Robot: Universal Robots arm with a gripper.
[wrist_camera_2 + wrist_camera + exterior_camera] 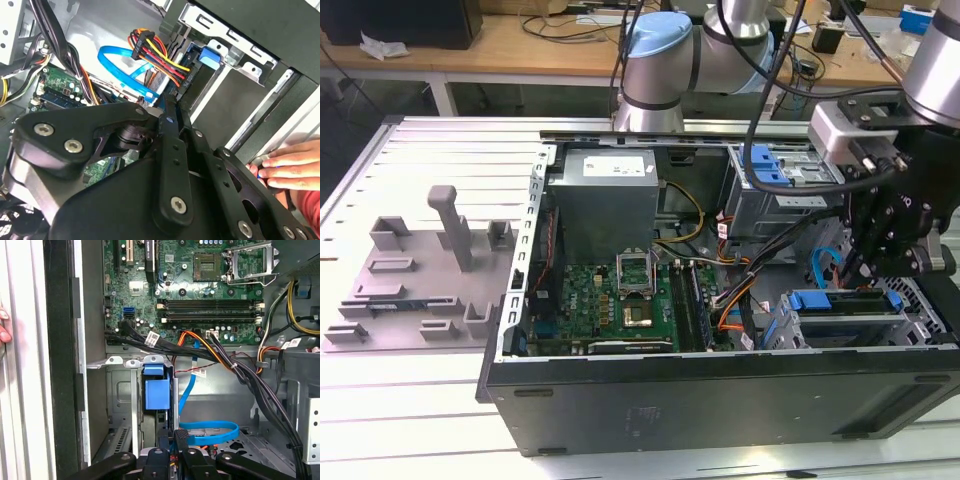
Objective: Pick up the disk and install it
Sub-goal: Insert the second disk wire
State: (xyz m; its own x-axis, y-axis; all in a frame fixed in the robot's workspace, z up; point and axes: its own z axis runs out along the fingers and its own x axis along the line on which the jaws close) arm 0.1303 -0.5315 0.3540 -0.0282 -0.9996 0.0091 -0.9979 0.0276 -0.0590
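Nearest exterior view's camera: black case wall [720, 400]. Behind it, at exterior view's right, gripper [868, 262] hung over drive cage [850, 322]; jaws nearly closed. Disk [156, 395] sat edge-on inside cage in first wrist view, blue carrier visible. Second wrist view added person's hand [290, 167] beside case. Farther back: motherboard [620, 300], grey power supply [605, 195].
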